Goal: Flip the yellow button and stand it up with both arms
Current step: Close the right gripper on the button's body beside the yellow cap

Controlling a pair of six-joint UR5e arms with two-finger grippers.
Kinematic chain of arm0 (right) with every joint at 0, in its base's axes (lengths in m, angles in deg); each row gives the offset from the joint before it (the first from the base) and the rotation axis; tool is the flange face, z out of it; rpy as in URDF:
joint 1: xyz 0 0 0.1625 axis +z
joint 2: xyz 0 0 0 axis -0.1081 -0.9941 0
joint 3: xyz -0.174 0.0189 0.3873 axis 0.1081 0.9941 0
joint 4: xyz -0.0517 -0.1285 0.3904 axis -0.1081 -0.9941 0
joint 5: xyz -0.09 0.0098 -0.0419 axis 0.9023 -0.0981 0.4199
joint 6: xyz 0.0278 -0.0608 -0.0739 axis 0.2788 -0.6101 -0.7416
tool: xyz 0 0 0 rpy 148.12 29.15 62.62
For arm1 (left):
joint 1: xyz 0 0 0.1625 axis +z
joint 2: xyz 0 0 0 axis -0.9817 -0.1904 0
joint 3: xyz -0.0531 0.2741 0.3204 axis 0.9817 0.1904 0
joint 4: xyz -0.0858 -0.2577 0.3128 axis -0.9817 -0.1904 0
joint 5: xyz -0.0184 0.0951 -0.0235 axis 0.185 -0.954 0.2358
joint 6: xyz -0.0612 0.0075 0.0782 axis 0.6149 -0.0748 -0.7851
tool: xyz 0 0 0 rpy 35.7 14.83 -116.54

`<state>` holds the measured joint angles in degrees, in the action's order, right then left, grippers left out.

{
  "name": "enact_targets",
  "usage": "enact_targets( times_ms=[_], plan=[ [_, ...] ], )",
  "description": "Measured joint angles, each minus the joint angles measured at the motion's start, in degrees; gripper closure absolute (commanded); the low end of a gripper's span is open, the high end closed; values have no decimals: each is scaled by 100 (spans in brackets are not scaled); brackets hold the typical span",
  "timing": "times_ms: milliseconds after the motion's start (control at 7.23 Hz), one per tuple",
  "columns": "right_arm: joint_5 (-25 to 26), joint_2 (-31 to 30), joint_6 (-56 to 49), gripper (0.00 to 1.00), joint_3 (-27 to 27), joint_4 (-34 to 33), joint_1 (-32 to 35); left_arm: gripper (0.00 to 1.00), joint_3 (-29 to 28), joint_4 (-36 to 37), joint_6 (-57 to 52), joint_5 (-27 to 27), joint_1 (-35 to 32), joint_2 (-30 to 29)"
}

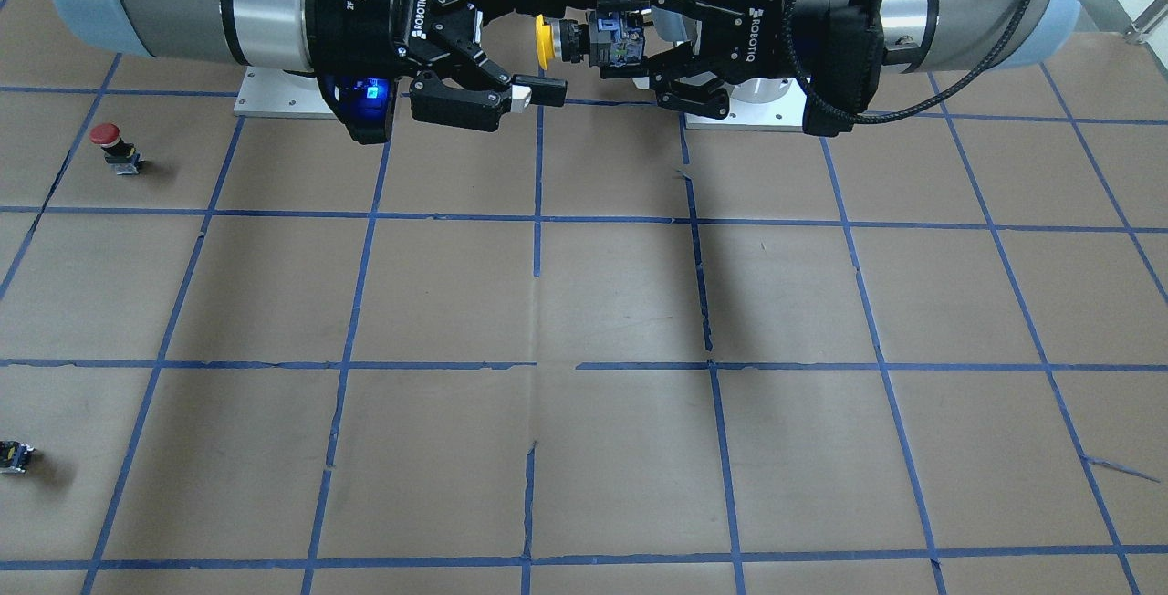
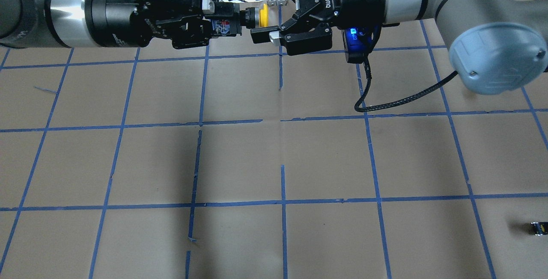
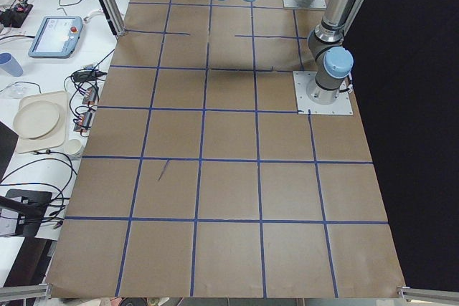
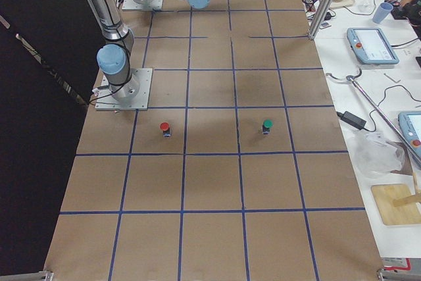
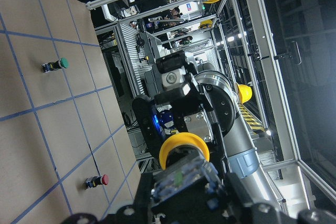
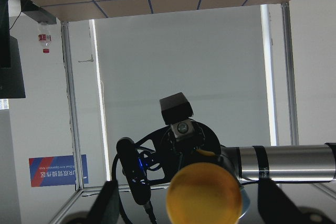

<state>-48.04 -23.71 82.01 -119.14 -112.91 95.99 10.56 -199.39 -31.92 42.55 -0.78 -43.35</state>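
Observation:
The yellow button [image 1: 547, 38] is held in the air, lying sideways, high above the table near the robot's base. My left gripper [image 1: 630, 38] is shut on its black and grey body [image 2: 222, 24]. The yellow cap [image 2: 264, 15] points at my right gripper [image 2: 267, 13]. That gripper is open, with one finger on each side of the cap and a gap to it. The left wrist view shows the cap [image 5: 184, 148] with the right gripper behind it. The right wrist view shows the cap [image 6: 203, 195] head-on, between its blurred fingers.
A red-capped button [image 1: 109, 143] stands on the table on my right side. It also shows in the exterior right view [image 4: 164, 128], with a green-capped button [image 4: 267, 126] beside it. The front view shows only the green-capped button's black body [image 2: 538, 227], at the picture's left edge. The table has a blue tape grid.

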Motion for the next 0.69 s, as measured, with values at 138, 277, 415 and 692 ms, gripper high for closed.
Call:
enact_targets(
  times_ms=[138, 277, 415, 692],
  plan=[
    [7, -5, 3, 45, -27, -7, -9, 79, 20, 0, -13, 16, 0, 3],
    [9, -7, 4, 56, -36, -10, -16, 79, 26, -2, -26, 46, 0, 6],
    [9, -8, 5, 70, -39, -11, -19, 79, 28, -2, -32, 67, 0, 7],
    [10, -18, 5, 87, -40, -13, -29, 63, 33, -6, -35, 78, -1, 12]
  ],
)
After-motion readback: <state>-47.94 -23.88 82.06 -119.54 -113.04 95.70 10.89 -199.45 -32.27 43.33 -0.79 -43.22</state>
